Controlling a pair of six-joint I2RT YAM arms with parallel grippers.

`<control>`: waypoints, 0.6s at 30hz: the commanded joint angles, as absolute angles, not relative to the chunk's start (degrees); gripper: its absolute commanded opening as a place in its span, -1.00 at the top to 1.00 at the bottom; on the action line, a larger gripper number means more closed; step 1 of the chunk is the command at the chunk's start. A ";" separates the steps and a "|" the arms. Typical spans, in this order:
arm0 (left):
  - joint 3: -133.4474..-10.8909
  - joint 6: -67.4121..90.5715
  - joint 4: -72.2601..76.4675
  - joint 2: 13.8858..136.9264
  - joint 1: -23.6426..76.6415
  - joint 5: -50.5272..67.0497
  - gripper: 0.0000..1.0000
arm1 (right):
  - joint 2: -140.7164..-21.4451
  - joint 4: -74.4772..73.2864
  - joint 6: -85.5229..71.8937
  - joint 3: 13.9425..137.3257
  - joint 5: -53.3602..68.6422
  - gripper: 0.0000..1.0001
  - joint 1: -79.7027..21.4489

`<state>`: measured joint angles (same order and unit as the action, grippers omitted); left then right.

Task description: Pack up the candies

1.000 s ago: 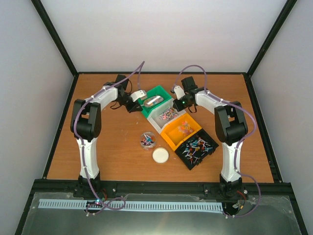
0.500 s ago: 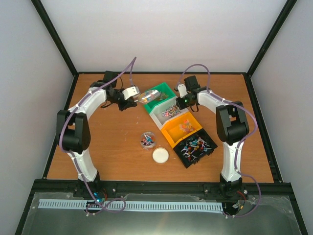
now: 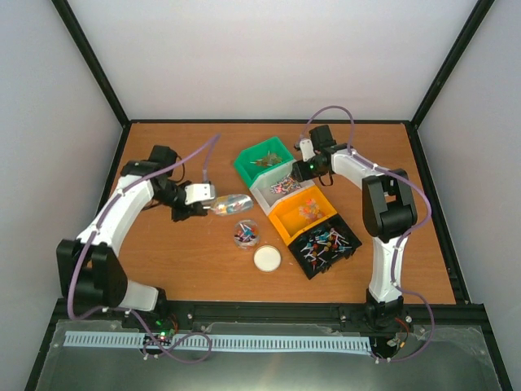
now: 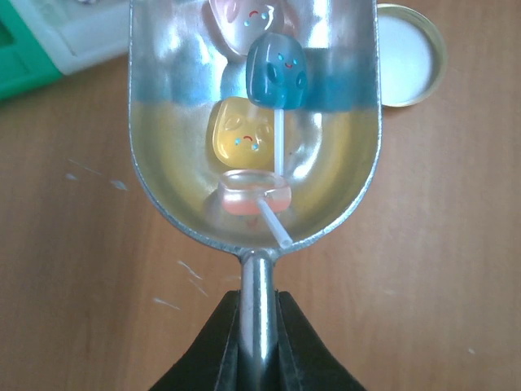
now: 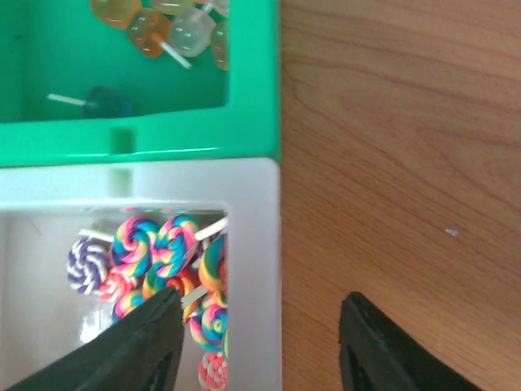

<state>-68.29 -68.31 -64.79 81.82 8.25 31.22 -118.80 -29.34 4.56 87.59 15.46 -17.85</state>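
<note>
Four candies (image 4: 275, 72) sit in the metal scoop (image 4: 163, 163): small translucent lollipops on white sticks in pink, blue, yellow and orange, with tiny faces printed on them. The scoop's handle is clamped in the left gripper (image 4: 259, 309), over the table (image 3: 187, 252), just beside the clear jar (image 3: 246, 233). The jar holds a few candies, and its white lid (image 3: 267, 259) lies near. There are more in the bins: orange and clear ones in the green bin (image 5: 163, 130), rainbow swirl lollipops in the white bin (image 5: 252, 187). The right gripper (image 5: 260, 342) is open, its jaws astride the white bin's wall, holding nothing.
</note>
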 commanded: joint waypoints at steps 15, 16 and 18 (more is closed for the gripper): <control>-62.70 -68.02 -74.50 73.78 11.46 17.19 0.98 | -105.47 -33.64 7.74 81.56 27.17 -0.59 -10.28; -62.59 -67.56 -74.45 73.83 12.36 16.05 0.98 | -104.78 -33.74 8.00 80.89 27.62 -0.65 -9.83; -62.33 -66.53 -74.23 73.97 14.29 13.84 0.99 | -103.79 -34.05 8.44 79.79 28.45 -0.75 -8.91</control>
<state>-61.84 -68.25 -73.38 73.78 12.51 17.04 -106.15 -33.30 7.27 80.99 26.26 -9.63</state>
